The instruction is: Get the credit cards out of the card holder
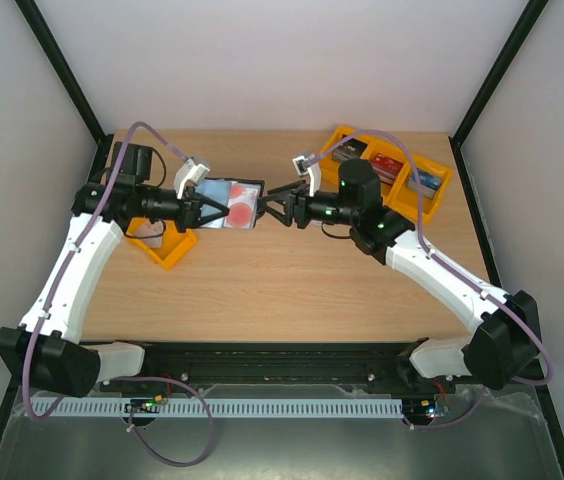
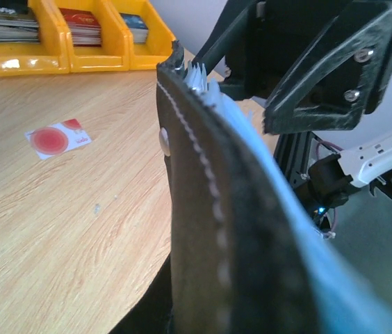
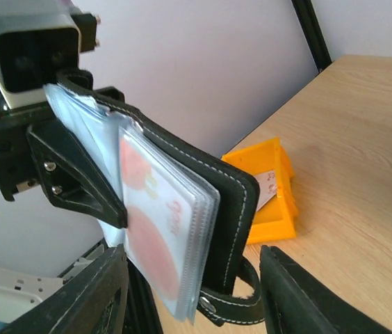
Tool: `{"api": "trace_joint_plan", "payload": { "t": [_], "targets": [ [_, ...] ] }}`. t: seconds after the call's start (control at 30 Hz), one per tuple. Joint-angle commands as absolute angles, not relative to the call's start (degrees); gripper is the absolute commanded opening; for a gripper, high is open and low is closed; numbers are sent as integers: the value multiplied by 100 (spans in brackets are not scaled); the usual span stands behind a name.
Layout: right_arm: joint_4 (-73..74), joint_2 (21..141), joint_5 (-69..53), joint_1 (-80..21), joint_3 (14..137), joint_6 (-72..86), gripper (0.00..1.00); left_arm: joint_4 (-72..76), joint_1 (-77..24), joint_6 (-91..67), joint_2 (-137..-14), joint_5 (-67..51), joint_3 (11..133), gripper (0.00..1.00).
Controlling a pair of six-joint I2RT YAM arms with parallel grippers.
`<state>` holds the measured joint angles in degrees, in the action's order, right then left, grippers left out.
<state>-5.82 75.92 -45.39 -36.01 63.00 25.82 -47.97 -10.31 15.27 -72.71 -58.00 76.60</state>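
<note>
At far left of the tabletop, top view: a yellow tray sits by the table edge w/ a tray card lying in it, pale w/ red marks. The right wrist cam picks it up well.

Just right of that, the left gripper is clamped tight on the card holder, lifted clear of the wood. The holder is open, black cover outward, stitched edge showing. From the left wrist cam it's edge-on and v. close, snap stud on the side, pocket edges fanning out at the top.

Inside: clear pockets, and the credit cards are in them, red blotches showing thru the plastic. How many, can't tell. The little strap hangs at the bottom of the holder.

Moving right, the right gripper is at the holder's free edge, jaws apart. The right wrist cam shows its fingers spread wide, one each side of frame, with the holder's lower corner between them. No contact that I can make out.

On the wood past that, a loose card lies flat, red disc face up, well apart from the holder. It's seen clearly only in the left wrist view.

Far right, back corner: a row of yellow trays w/ a dark stack, a red stack and a blue stack standing in the compartments.
</note>
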Motion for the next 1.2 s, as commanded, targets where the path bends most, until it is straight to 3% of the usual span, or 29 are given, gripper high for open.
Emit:
{"api": "trace_joint_plan", "payload": {
  "t": [0.0,0.27,0.77,0.93,1.17],
  "targets": [
    [-430,7544,-4681,-3617,6244,1935,50,-5059,-1014,1869,-7136,-6280,7901,2],
    [-521,7796,-4658,-3620,6166,1813,47,-5224,-1019,2040,-7113,-6431,7979,2],
    [-851,7756,-5294,-3621,5909,1530,60,-5407,-1028,2214,-7130,-6506,8110,2],
    [-341,7520,-5789,-3620,5762,712,69,-5404,-1028,2212,-7103,-6509,8127,2],
    [-762,7555,-5802,-3621,5817,996,68,-5419,-1024,2224,-7061,-6488,8126,2]
  ]
}}
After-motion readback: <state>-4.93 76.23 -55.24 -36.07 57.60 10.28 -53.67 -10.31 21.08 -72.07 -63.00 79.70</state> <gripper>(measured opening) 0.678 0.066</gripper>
